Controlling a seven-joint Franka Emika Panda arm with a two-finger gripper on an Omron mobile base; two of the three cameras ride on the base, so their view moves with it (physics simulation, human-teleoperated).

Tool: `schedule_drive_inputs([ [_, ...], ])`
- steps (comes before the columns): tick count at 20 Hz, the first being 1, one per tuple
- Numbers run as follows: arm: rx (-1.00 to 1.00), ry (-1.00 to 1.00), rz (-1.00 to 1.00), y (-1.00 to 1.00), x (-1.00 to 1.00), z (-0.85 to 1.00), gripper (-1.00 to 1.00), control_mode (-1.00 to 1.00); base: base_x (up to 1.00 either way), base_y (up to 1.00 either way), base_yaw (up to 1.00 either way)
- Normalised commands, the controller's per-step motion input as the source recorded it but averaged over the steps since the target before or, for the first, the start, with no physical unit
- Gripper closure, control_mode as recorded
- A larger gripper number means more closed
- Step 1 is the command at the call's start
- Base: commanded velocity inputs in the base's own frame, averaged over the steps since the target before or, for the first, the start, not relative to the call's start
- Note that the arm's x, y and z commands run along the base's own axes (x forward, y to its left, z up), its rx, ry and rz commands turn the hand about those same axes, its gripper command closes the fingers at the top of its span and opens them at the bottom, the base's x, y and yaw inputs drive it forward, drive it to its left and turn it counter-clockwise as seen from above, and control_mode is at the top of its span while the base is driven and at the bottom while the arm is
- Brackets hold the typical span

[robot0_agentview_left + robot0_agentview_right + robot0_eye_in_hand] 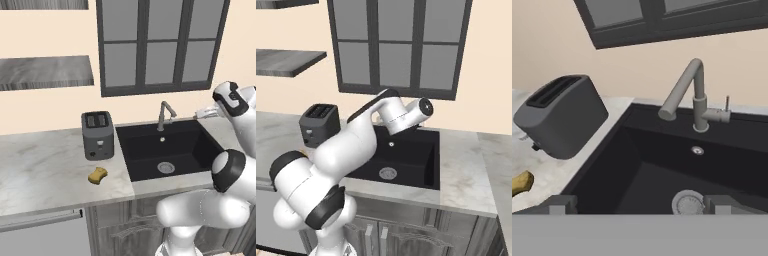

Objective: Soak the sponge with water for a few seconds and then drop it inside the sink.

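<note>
The yellow-orange sponge (98, 175) lies on the marble counter in front of the toaster, left of the sink; in the hand view only its end (520, 183) pokes in at the left edge. The black sink (150, 150) (627, 170) has a round silver drain (166, 167) (688, 202) and a grey gooseneck faucet (164, 115) (687, 90) at its back rim. No water is in view at the spout. My gripper (199, 114) (642, 205) hangs above the sink's front, open, with nothing between its fingers, far from the sponge.
A dark grey toaster (97, 135) (318, 122) (562, 115) stands on the counter (45, 165) just left of the sink. A dark-framed window (160, 45) fills the wall behind the faucet. Grey shelves (45, 71) hang at upper left. My arm (351, 145) reaches toward the sink.
</note>
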Motion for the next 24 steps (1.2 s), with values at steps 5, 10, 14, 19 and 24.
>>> schedule_drive_inputs([
  [5, 0.0, 0.0, 0.0, 0.0, 0.33, 0.0, -1.0, -1.0, 0.0, 0.0, 0.0],
  [10, 0.0, 0.0, 0.0, -0.05, 0.07, -0.01, -1.0, -1.0, 0.0, 0.0, 0.0],
  [14, 0.0, 0.0, 0.0, -0.08, 0.05, -0.01, -1.0, -1.0, 0.0, 0.0, 0.0],
  [19, 0.0, -0.03, 0.0, -0.01, 0.37, -0.26, -1.0, -1.0, 0.0, 0.0, 0.0],
  [24, 0.01, -0.08, 0.0, 0.0, 0.34, -0.34, -1.0, -1.0, 0.0, 0.0, 0.0],
])
